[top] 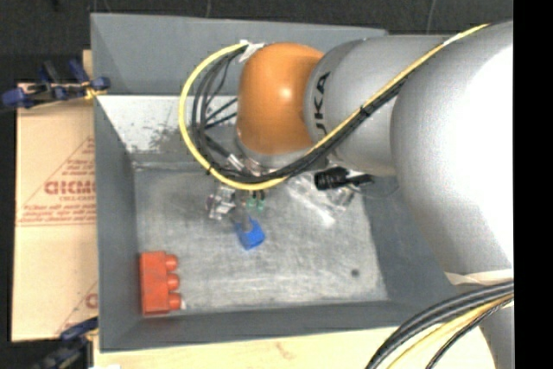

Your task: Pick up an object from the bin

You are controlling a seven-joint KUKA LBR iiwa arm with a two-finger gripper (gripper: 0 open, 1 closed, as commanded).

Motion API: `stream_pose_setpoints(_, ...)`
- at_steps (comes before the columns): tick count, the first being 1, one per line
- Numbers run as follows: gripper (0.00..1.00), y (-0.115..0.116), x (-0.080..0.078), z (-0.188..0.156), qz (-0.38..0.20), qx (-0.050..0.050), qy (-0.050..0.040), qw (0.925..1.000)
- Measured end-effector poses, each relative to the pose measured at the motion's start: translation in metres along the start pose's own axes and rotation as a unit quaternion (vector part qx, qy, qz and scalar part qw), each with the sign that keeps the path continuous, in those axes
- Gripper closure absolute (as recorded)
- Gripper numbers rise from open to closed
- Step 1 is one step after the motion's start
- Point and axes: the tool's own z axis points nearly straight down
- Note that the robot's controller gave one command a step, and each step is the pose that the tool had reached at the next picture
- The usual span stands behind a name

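Observation:
My gripper (235, 203) hangs under the arm's orange cover, low over the middle of the bin floor. A small blue block (251, 236) lies just below and to the right of it, close to the gripper's tip; whether they touch is not visible. A crumpled clear plastic piece (313, 201) lies to the gripper's right, with a small black cylinder (333, 180) beside it, partly under the arm.
A red-orange studded brick (159, 283) lies in the bin's front left corner, well apart from the gripper. The arm and its cables cover the bin's back and right side. Bare floor runs between the brick and the blue block.

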Motion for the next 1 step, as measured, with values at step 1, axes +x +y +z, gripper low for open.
stream_pose_setpoints(1,1.0,0.0003,-0.0021,-0.0319,0.0,0.001,0.0012,1.0)
